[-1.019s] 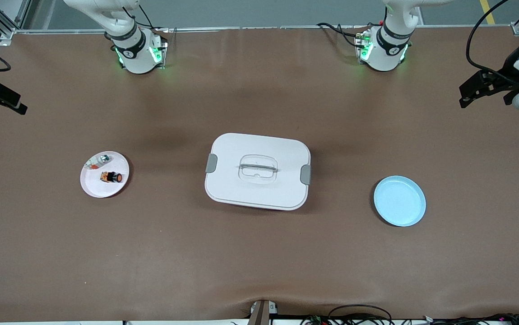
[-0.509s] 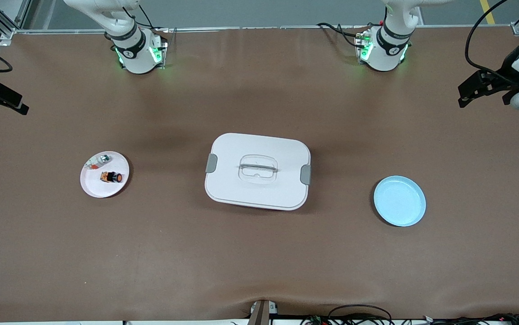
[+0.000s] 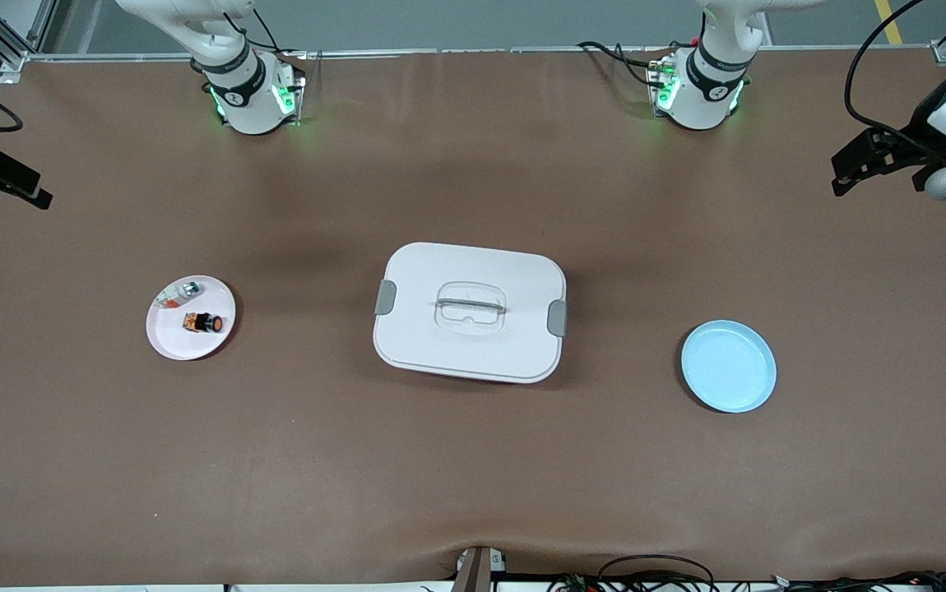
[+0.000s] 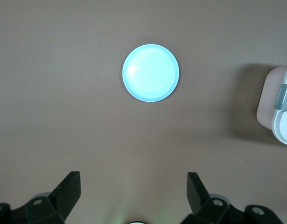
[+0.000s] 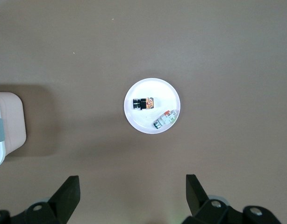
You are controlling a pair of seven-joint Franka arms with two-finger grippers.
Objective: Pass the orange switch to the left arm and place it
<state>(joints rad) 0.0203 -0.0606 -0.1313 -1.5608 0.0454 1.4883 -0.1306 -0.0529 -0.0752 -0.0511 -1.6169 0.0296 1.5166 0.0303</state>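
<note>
One box (image 3: 470,312) mid-bench | two plates – pink plate (image 3: 173,341) carrying one orange switch (image 3: 203,322) plus one silver part (image 3: 190,289), blue plate (image 3: 729,367) | left gripper (image 4: 133,193), right gripper (image 5: 132,195) – both wide, holding nothing, high at bench ends.

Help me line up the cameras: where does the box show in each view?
Front view: the box sits mid-table, between the pink plate and the blue plate.
Left wrist view: only its clasped end shows, at the edge.
Right wrist view: its other end, at the edge.
Shared landmark: the box's grey clasps.

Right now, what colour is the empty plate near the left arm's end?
Pale blue plate, all one colour; the left wrist view shows it best.
</note>
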